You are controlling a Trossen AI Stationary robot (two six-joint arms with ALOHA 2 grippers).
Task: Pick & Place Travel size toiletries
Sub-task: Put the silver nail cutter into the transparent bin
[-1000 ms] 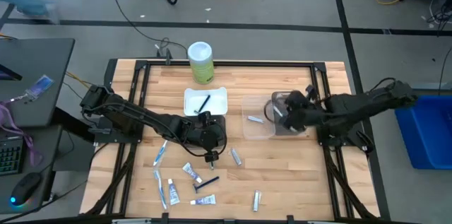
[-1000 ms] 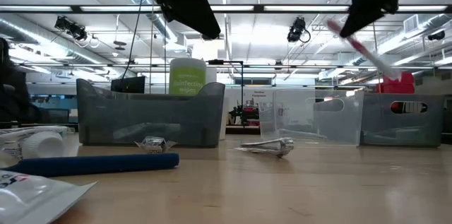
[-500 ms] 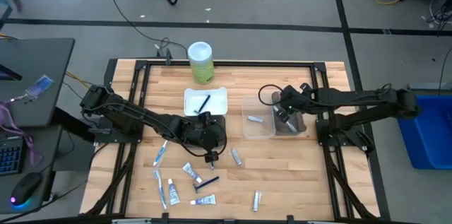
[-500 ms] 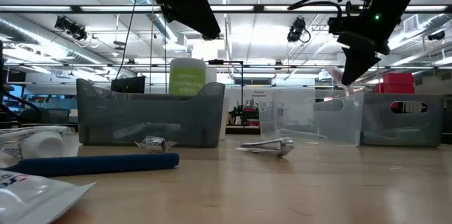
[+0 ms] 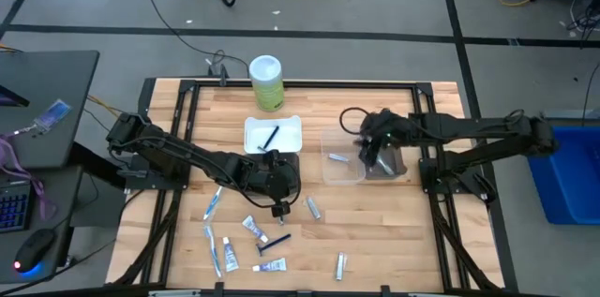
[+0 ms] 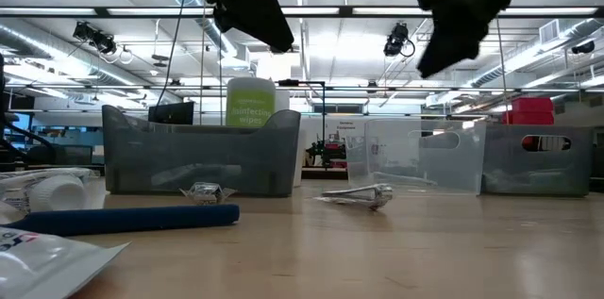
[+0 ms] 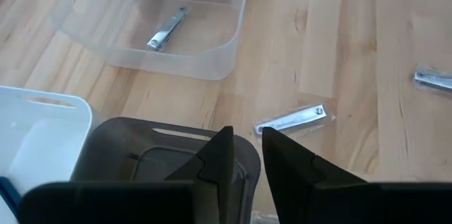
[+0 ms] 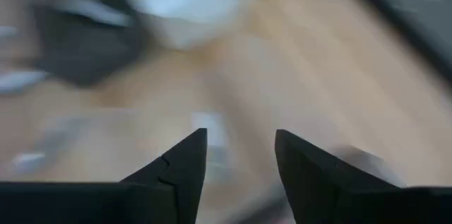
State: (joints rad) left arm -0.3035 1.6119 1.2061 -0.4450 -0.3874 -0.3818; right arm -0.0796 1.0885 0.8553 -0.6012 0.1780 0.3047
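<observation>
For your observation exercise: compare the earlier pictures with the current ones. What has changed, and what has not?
The right tool let go of the red-and-white toothbrush it held a second ago, opened, and swung left over the clear tray. The left tool and the items on the table stayed put.

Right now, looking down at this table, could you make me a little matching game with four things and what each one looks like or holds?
Things:
1. canister
2. white tray
3. clear tray
4. right claw

Descriptions:
A. holds a silvery item
B. open, with nothing in it
C. green and white, standing upright
D. holds a dark blue stick

Pairs: 1-C, 2-D, 3-A, 4-B
</observation>
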